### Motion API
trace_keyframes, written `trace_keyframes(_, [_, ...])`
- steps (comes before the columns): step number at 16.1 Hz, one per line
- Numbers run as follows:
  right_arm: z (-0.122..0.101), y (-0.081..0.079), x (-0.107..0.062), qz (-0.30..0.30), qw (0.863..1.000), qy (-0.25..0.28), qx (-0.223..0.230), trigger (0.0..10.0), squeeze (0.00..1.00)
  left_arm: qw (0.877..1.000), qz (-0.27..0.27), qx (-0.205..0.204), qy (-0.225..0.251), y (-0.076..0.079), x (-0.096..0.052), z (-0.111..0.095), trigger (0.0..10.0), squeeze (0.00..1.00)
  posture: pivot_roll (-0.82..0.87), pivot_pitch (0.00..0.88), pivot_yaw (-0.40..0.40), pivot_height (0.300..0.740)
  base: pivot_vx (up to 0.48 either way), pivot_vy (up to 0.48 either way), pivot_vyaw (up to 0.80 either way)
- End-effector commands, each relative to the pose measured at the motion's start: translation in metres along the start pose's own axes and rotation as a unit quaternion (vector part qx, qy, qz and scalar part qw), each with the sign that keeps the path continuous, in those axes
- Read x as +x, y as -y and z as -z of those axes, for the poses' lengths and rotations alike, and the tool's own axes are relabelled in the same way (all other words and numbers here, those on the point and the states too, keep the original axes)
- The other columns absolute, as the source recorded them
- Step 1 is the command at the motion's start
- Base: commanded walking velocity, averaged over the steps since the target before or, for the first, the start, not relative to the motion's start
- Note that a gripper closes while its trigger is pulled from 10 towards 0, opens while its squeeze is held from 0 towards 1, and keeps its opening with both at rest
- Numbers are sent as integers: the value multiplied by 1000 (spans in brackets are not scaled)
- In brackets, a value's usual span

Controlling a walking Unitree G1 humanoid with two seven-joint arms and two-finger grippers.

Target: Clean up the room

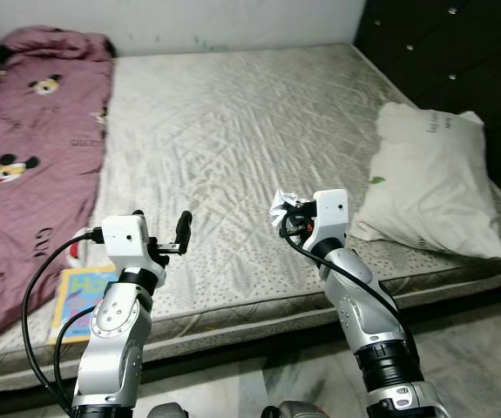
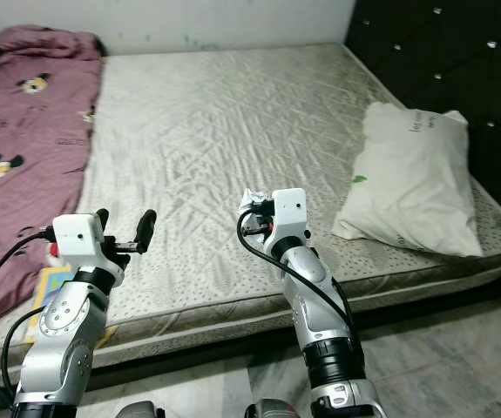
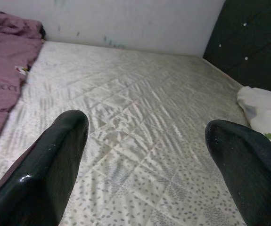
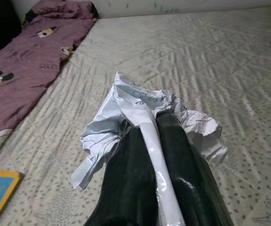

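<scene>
My right gripper [image 1: 283, 212] is shut on a crumpled white paper [image 4: 144, 110], held above the near edge of the mattress [image 1: 233, 131]; the same paper [image 1: 280, 205] sticks out past the black fingers [image 4: 177, 155]. To its left my left gripper [image 1: 165, 235] is open and holds nothing, its two fingers [image 3: 55, 160] spread wide over the quilted mattress. A colourful book [image 1: 80, 300] lies on the mattress's near left corner, beside my left arm. A white pillow [image 1: 433, 178] rests at the right against the headboard.
A pink cartoon-print blanket [image 1: 32, 165] covers the mattress's left side. A dark tufted headboard [image 1: 459, 52] stands on the right, and a white wall [image 1: 189, 17] runs behind. Tiled floor [image 1: 477, 357] shows below the bed's near edge.
</scene>
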State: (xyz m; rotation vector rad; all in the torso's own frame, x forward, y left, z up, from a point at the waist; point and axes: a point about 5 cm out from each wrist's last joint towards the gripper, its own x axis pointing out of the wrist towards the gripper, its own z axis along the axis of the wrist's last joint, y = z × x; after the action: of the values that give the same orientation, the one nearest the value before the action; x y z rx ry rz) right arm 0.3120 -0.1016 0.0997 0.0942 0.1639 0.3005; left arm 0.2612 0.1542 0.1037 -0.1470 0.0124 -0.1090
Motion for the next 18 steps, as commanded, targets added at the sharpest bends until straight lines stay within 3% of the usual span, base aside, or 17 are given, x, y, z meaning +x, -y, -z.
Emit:
trace_keyframes(1, [0, 1, 0, 4, 1000, -2, -2, 10000, 0, 1000, 2, 3, -1, 0, 0, -1, 10000, 0, -84, 17, -13, 740, 0, 247, 0])
trace_keyframes(5, [2, 1, 0, 5, 1000, -8, -4, 10000, 0, 1000, 1, -2, -1, 0, 0, -1, 10000, 0, -84, 17, -13, 740, 0, 480, -600])
trace_keyframes(10, [3, 2, 1, 2, 1000, -10, -8, 10000, 0, 1000, -5, -4, -1, 0, 0, -1, 10000, 0, -86, 10, -17, 740, 0, 469, 0])
trace_keyframes(18, [4, 0, 1, -4, 1000, -10, -15, 10000, 0, 1000, 16, -8, 11, 4, -1, -3, 10000, 0, -82, 3, -20, 740, 71, 0, 0])
